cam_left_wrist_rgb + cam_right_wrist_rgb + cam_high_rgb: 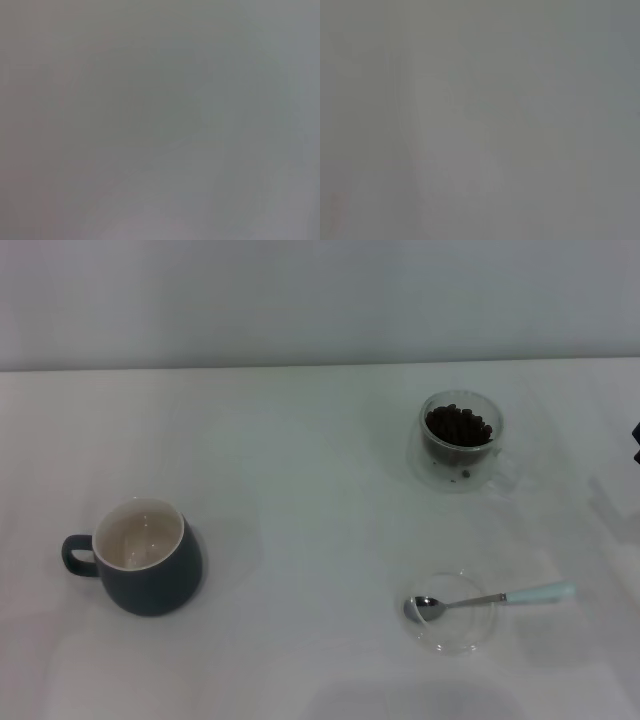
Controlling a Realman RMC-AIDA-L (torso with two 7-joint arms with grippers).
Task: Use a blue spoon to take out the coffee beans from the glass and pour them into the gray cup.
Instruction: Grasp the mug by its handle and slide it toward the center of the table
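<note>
Starting from the robot's left, the gray cup (145,558) stands upright on the worktop (300,480), white inside showing no beans. Well to its right and farther back stands the glass (458,442), holding the coffee beans (458,425). Nearer to me, the blue spoon (490,599) lies with its bowl in a shallow clear dish (450,615) and its handle pointing right, past the rim. Neither of my grippers is visible, and both wrist views show nothing legible, so I cannot tell the state of my fingers. Judged step: none begun. The next move calls for my left gripper to take hold of the gray cup.
</note>
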